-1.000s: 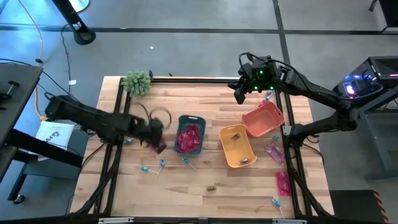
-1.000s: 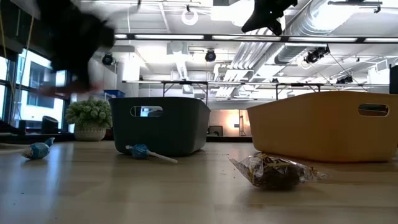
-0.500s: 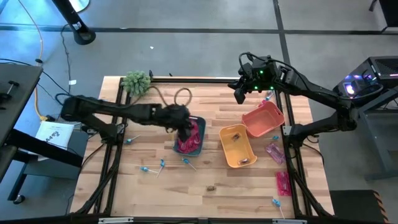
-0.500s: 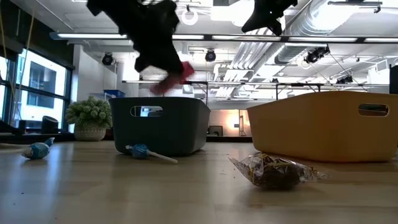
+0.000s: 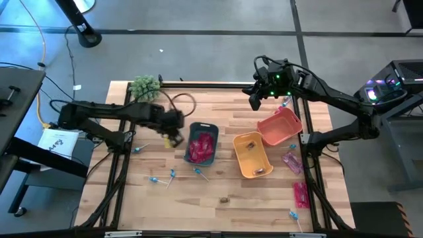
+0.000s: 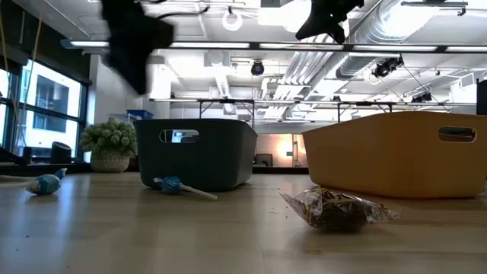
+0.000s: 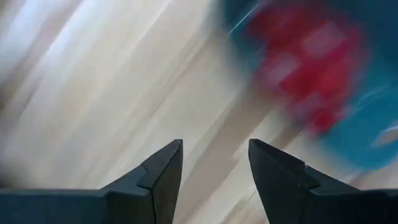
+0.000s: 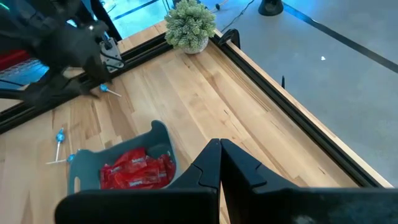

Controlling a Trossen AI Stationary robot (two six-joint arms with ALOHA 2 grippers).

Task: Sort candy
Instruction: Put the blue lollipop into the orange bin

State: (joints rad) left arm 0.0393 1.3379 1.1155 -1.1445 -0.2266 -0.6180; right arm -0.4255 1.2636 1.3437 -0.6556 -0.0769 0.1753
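Observation:
My left gripper (image 5: 174, 137) hangs open and empty just left of the grey-blue bin (image 5: 213, 128); in its wrist view (image 7: 214, 163) only bare wood lies between the fingers. Pink-red candy packets (image 5: 201, 147) lie in that bin. Blue lollipops (image 5: 173, 174) rest on the wood near it, and one (image 6: 176, 186) lies at the bin's foot. A brown wrapped piece (image 6: 332, 210) lies nearer the front. My right gripper (image 5: 254, 100) waits shut above the table's far right (image 8: 219, 163).
A yellow bin (image 5: 251, 154) and an orange bin (image 5: 279, 125) stand right of the grey-blue one. Pink packets (image 5: 292, 162) and a lollipop (image 5: 293, 215) lie by the right rail. A fuzzy green plant (image 5: 146, 87) sits at the far left corner.
My left gripper carried a pink-red packet toward the table's right and up over the grey-blue bin, then swung back to the bin's left side. The packet no longer hangs from it.

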